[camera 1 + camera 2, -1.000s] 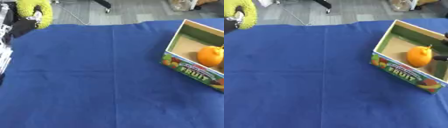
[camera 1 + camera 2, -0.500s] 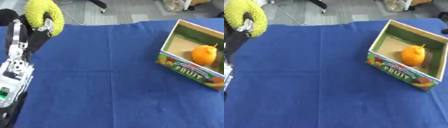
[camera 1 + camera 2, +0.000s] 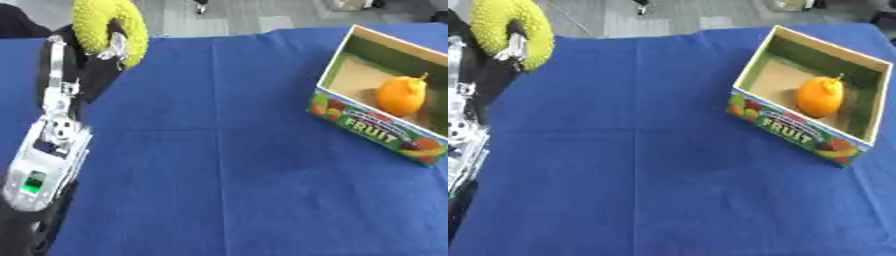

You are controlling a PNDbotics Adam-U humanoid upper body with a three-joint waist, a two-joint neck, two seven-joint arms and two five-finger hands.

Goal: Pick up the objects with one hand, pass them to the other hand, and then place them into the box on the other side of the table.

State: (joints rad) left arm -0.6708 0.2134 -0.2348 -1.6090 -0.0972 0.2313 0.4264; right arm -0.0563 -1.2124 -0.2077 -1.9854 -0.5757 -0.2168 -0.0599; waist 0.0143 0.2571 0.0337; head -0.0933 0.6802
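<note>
One arm only showed, the robot's left, rising along the near left side of the blue tablecloth [image 3: 219, 165], well apart from the fruit box [image 3: 372, 122] that stood toward the right. Its left hand [image 3: 92, 60] was lifted above the far left corner of the cloth, fingers curled round a fuzzy yellow-green fruit [image 3: 105, 27], which sat at the top of the hand, clear of the cloth. Judging by the task, the fruit was held high like that to bring it toward the middle for the handover to the other hand. Between hand and box the cloth lay bare, creased in a cross. Right of that gap the box sat askew, its printed front wall facing the near side and its open top toward the camera, so a drop from above looked easy. An orange fruit [image 3: 818, 96] already rested inside it, against the right half. No right hand showed in either view.
</note>
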